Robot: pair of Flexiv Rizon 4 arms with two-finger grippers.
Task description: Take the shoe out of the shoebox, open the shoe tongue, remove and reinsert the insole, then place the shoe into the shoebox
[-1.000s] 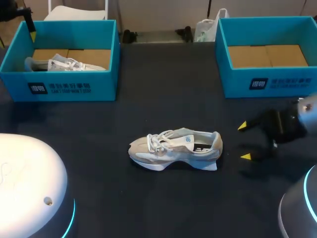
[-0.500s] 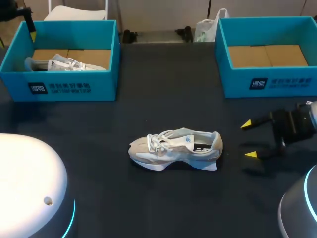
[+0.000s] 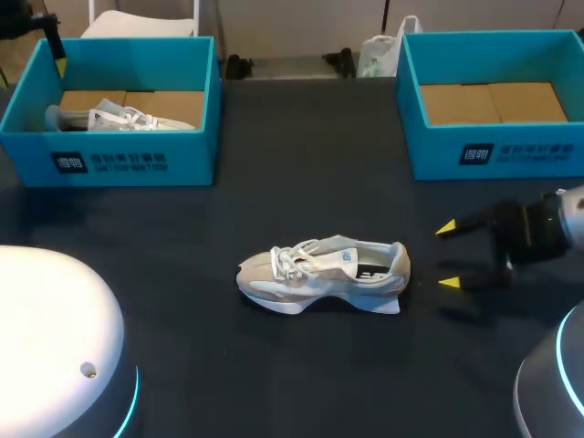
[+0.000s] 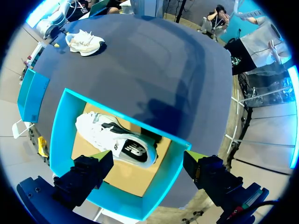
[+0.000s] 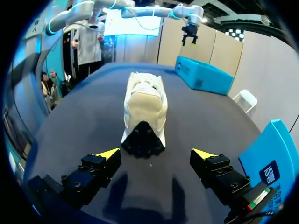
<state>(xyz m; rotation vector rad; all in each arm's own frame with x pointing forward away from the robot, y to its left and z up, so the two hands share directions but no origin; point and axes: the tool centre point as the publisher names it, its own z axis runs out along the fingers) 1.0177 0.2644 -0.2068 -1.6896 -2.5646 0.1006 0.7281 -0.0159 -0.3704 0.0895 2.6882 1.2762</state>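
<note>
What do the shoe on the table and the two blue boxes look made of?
Shoe: soft matte beige upper, probably fabric or suede, with woven white laces. The white sole looks like foam, and the black heel tread like rubber. Left box and right box: smooth, stiff blue walls over plain brown folded floor flaps, so likely cardboard, though plastic walls cannot be ruled out.

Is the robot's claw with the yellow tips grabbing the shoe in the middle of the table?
No, the right gripper is open and sits beside the heel end of the shoe, with a gap between them.
</note>
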